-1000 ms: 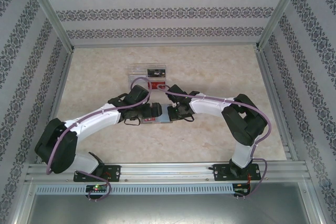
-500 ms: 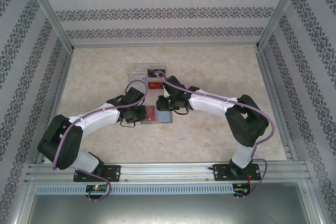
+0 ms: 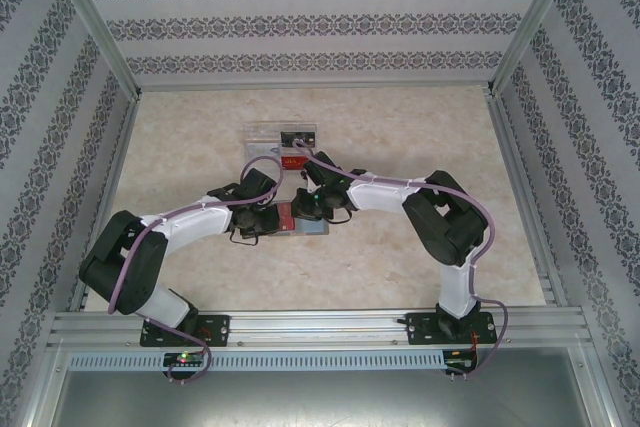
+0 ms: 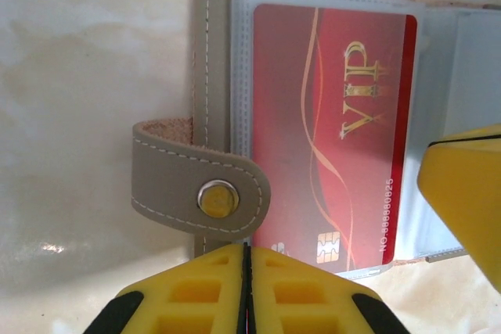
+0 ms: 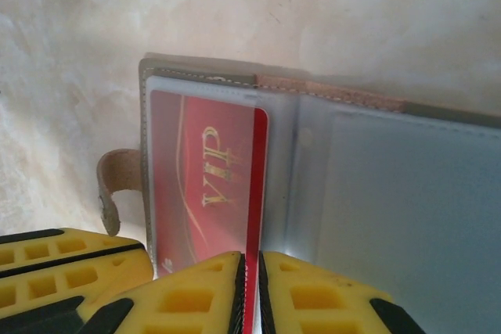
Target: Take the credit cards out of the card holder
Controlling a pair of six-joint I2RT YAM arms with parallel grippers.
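Observation:
The card holder point(image 3: 314, 226) lies open on the table, grey-brown with blue-grey slots point(image 5: 407, 193) and a snap strap point(image 4: 196, 185). A red credit card point(image 4: 313, 115) marked VIP sits in its left slot, with one long edge sticking out toward the fold. My right gripper point(image 5: 250, 287) is slightly open around that exposed red edge. My left gripper point(image 4: 246, 271) is shut with nothing between its pads, its tips at the holder's near edge beside the strap. In the top view the left gripper point(image 3: 268, 219) and the right gripper point(image 3: 305, 205) meet over the holder.
A clear plastic tray point(image 3: 262, 133) stands just behind the holder, with a black card point(image 3: 297, 135) and a red card point(image 3: 295, 159) on it. Patterned walls enclose the table on three sides. Both arms bend inward above the table's middle.
The left gripper came down and closed, uncovering more of the red card in the holder. The right gripper swung left over the holder and opened slightly around the card's edge.

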